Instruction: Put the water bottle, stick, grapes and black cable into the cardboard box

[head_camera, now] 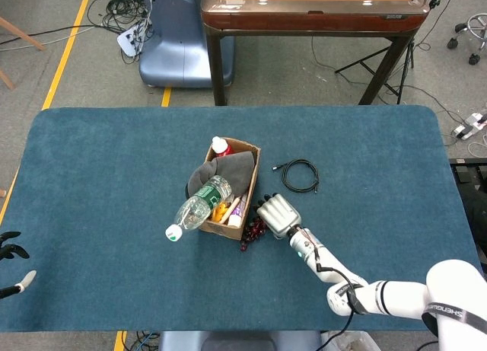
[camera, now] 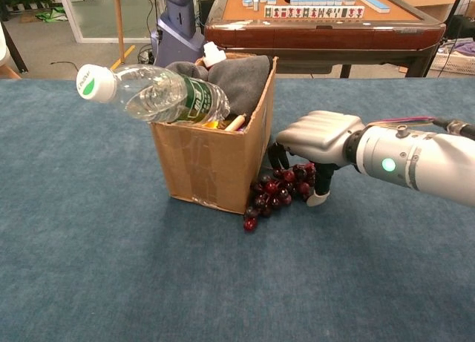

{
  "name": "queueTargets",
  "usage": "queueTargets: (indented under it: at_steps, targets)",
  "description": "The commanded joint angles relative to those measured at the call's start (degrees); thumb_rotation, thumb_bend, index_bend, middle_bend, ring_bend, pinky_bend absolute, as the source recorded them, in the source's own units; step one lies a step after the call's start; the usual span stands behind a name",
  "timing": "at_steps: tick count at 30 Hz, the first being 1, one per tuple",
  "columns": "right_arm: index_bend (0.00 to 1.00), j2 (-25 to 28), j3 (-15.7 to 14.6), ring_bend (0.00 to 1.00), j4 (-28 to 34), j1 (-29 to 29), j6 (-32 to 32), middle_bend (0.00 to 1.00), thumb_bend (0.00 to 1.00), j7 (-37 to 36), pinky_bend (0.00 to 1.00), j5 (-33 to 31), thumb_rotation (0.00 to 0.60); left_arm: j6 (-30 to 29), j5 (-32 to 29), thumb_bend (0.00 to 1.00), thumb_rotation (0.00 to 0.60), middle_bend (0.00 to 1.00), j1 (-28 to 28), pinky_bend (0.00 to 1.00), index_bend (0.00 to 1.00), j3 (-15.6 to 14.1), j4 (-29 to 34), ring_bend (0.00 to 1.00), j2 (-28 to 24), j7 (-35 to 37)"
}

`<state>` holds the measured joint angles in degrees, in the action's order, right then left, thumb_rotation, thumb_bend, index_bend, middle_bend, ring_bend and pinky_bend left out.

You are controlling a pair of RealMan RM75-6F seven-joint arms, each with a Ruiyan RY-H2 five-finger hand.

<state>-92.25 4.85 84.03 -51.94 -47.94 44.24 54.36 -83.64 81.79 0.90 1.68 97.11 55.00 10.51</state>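
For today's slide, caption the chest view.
Right robot hand over the grapes beside the cardboard box.

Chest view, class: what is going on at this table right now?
The right hand is lowered over the grapes, which lie on the table beside the cardboard box; a firm grip is not visible. The water bottle lies across the box's rim, sticking out. The black cable remains on the table. The left hand is held above the table near its edge, holding nothing.

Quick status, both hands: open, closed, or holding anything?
Left hand: open, holding nothing, at the table's edge.
Right hand: fingers curled down around the grapes; whether it grips them cannot be told.
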Motion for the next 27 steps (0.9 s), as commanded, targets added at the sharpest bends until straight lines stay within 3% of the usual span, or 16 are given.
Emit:
queueTargets:
  at_steps: [1,4,9,17,27]
  targets:
    - [0.37,-0.62,-0.41,0.28,-0.96,-0.50,0.21,0.37,0.00,0.50,0.43,-0.73,0.600,0.05,-0.09,0.19,0.600,0.20,0.01,0.67,0.50,0.03,0.11,0.40,-0.08,0.00]
    - [0.37,-0.93,-0.62,0.31,-1.72,-0.91,0.96,0.40,0.01,0.26,0.45,-1.71,0.600,0.25,-0.59,0.19,0.600,0.21,-0.02,0.67,0.50,0.10,0.23,0.40,-0.16,-0.27]
    - [0.39,-1.18,-0.93,0.42,-2.49,-1.18,0.94,0.50,0.15,-0.66,0.51,-1.75,0.600,0.63,-1.23,0.19,0.600,0.21,0.00,0.67,0.50,0.20,0.58,0.40,-0.45,-0.45]
    - [0.54,-0.92,-1.34,0.57,-3.26,0.34,-2.03,0.64,0.37,-5.22,0.65,3.88,0.600,0.69,-0.76,0.19,0.600,0.21,0.04,0.67,0.50,0.05,0.53,0.40,-0.44,-0.59]
    - [0.62,-0.94,-1.88,0.64,-4.96,1.64,-3.22,0.70,0.41,-9.26,0.71,8.95,0.600,0.74,-0.81,0.19,0.600,0.22,0.06,0.67,0.50,0.10,0.38,0.40,-0.30,-0.72]
